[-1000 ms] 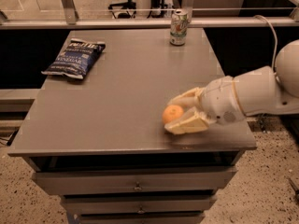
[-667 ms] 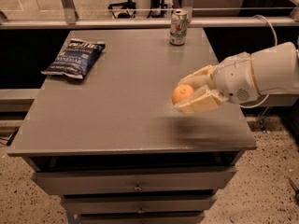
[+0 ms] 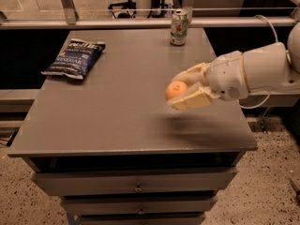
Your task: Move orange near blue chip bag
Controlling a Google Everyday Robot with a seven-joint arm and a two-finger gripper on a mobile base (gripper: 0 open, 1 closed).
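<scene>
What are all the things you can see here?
Dark blue crinkled chip bag: one, navy with white letters, table's far left.
Green-and-white metal soda can: one, upright, table's far edge.
Small round orange fruit: one, orange, between the gripper's fingers above the table's right side.
Grey table with drawers: one, grey, centre.
Cream two-finger gripper: one, cream, closed on the fruit, right of centre.
White robot arm: one, white, reaching in from the right.
</scene>
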